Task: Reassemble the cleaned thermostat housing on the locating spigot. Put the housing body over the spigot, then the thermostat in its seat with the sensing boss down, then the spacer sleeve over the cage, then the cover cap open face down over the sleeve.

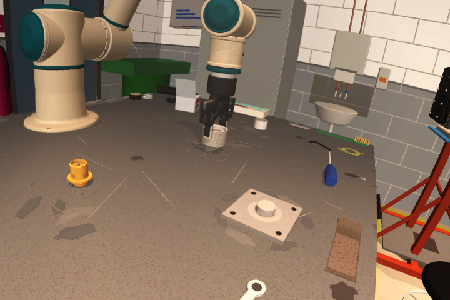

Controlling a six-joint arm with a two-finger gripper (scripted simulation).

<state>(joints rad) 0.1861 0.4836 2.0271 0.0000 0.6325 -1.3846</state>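
Note:
Toward the back of the worktable, my gripper (215, 126) is closed on the rim of the pale cup-shaped housing body (215, 137), which is upright just above the table surface. The locating spigot (265, 208), a short round peg on a square plate with corner holes, sits nearer the front, some way off to the right. The orange thermostat (79, 172) stands alone on the left side of the table. A small white cylindrical part (260, 123) stands behind and right of the gripper.
The table's right edge runs past a blue-handled screwdriver (330, 171) and a brown sanding block (345, 249). A white spanner (253, 290) lies at the front edge. The arm's base (60, 106) stands back left, with boxes (186, 95) behind the gripper.

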